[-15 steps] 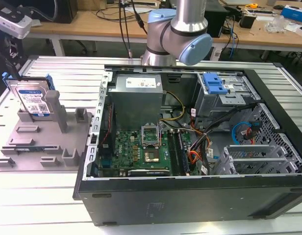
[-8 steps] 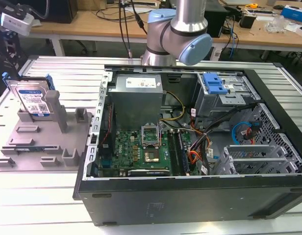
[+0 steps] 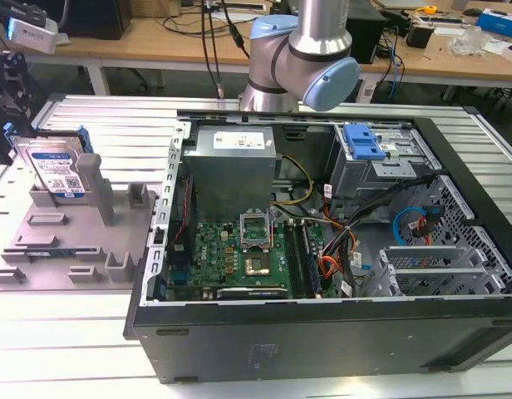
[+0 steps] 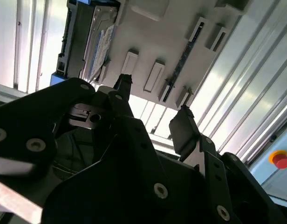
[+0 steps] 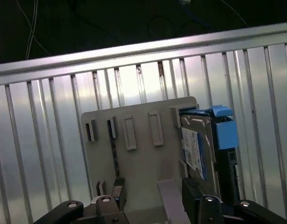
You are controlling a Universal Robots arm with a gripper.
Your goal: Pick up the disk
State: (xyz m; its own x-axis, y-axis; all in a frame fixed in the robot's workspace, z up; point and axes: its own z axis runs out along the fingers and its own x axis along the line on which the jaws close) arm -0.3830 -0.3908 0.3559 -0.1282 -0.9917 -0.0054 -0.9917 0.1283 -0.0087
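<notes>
The disk stands on edge in a slot at the far corner of the grey fixture tray, on the exterior view's left. Its blue-and-white label faces forward and blue rails run along its sides. In both wrist views my gripper hangs well above the tray, open, with nothing between the black fingers. The first wrist view shows the disk at one end of the tray, beyond the gripper and off to the side of one fingertip.
An open computer case lies beside the tray, with a bright blue drive-bay bracket inside. The robot arm rises behind the case. Ribbed metal tabletop surrounds the tray. A red button sits off the table.
</notes>
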